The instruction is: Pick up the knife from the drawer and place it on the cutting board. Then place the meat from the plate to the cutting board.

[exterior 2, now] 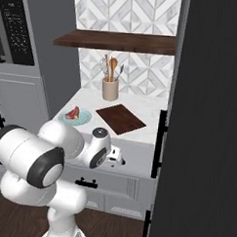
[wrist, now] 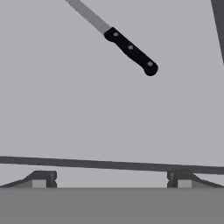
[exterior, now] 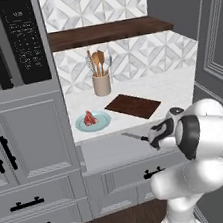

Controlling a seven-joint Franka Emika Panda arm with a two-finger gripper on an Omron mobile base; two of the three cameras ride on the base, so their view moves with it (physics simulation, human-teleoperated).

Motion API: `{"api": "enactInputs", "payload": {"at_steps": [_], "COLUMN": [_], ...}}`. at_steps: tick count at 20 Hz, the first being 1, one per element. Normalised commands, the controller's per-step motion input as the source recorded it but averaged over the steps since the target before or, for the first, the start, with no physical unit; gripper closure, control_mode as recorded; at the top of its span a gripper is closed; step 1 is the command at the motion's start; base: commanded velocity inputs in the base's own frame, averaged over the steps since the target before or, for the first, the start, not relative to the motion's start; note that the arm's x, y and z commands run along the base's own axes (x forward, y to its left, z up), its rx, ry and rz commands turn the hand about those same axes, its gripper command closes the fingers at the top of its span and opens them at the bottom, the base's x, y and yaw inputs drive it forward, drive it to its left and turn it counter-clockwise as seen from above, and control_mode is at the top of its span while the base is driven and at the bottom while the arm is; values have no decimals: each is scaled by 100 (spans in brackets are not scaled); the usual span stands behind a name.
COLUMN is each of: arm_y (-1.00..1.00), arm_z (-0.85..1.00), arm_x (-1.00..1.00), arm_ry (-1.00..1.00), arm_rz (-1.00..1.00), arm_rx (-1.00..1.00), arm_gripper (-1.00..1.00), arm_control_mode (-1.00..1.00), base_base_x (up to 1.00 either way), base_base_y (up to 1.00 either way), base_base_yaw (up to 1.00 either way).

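The drawer [exterior: 109, 153] stands pulled out below the counter, and the knife [wrist: 131, 51] lies flat on its pale grey floor [wrist: 87, 113], silver blade toward the counter. My gripper [wrist: 111, 179] hovers over the drawer, open and holding nothing, with the black handle a short way ahead of its fingertips [wrist: 41, 179]. From the left base view the gripper [exterior: 152, 141] is right by the knife's handle. On the counter behind lie the dark cutting board [exterior: 133, 105] and, to its left, the blue-green plate [exterior: 101, 122] with the red meat [exterior: 90, 118] on it.
A beige utensil holder [exterior: 102, 83] stands at the back of the counter under a dark wooden shelf [exterior: 107, 32]. Tall grey cabinets flank the nook: an oven column [exterior: 17, 41] on the left, a dark panel [exterior 2: 213, 119] on the right. Closed drawers [exterior: 31, 202] sit low left.
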Motion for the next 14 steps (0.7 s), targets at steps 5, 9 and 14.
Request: {"api": "enactInputs", "payload": {"at_steps": [5,9,14], "arm_y": [-11,-8,-2], "arm_z": [14,-3,-37], "arm_x": [67,70,31], "arm_ry": [-2,0,4], "arm_rz": [7,6,4], "arm_rx": [0,0,0], "arm_gripper": [-100,-100,-100], "arm_control_mode": [-100,-100,-100], "base_base_x": [0,0,0], "base_base_y": [0,0,0], "base_base_yaw": [0,0,0]}}
